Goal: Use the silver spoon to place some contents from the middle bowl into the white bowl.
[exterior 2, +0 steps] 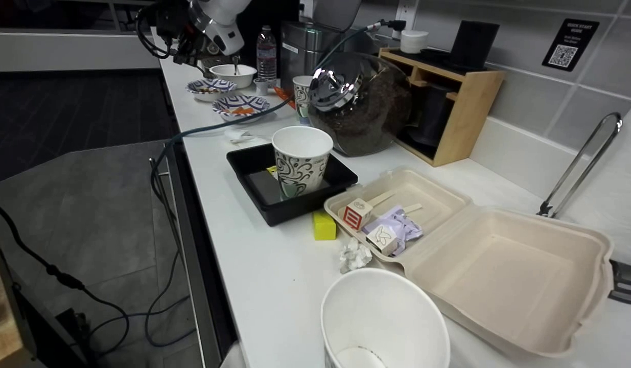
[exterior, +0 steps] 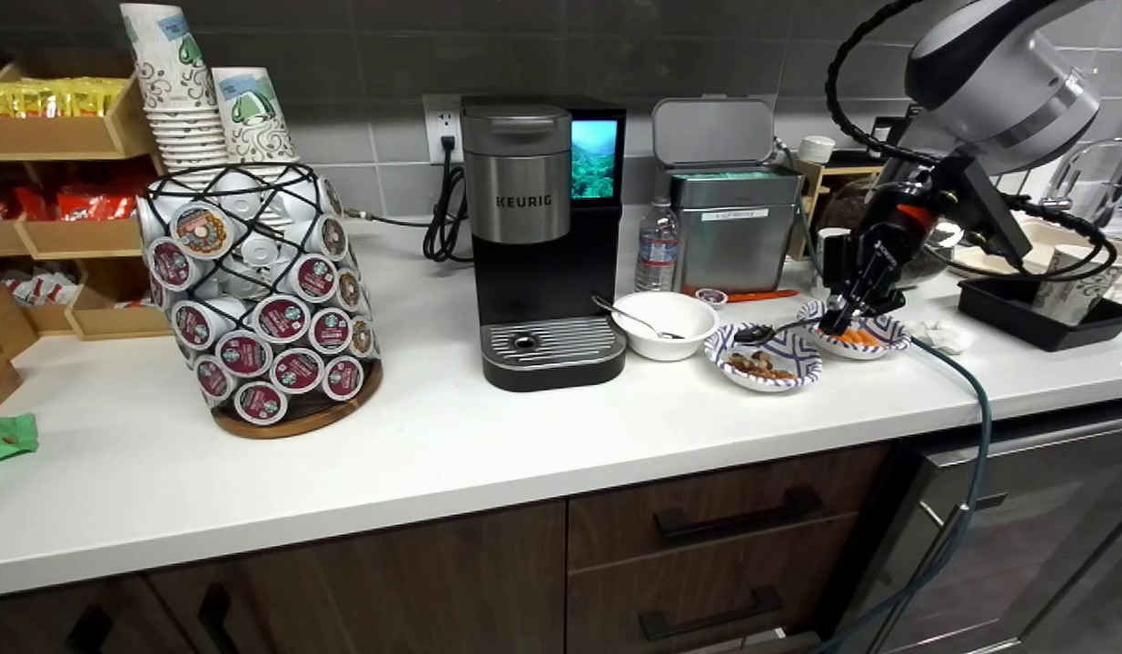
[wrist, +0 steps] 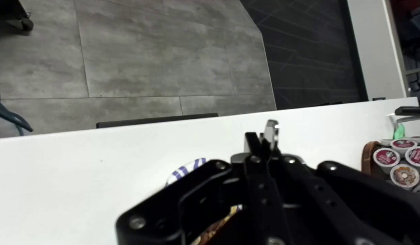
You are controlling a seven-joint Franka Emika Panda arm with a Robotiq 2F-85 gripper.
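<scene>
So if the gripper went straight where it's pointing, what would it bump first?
Probably the white counter, seen past the jaws in the wrist view; depth is unclear, so maybe the middle bowl.

Counter (exterior: pixel 542 436) is running open out front, a hose (exterior: pixel 985 425) crossing its edge! Bottle (exterior: pixel 657 247) and bin (exterior: pixel 731 250) are walling the white bowl (exterior: pixel 662 350) from behind, coffee maker (exterior: pixel 542 282) is crowding its side!

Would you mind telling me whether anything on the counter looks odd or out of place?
Yes: in an exterior view, a crumpled white wad lies loose beside the open takeout box, like discarded litter. A dark teal cable also drapes over the front edge of the counter, where it might snag.
</scene>
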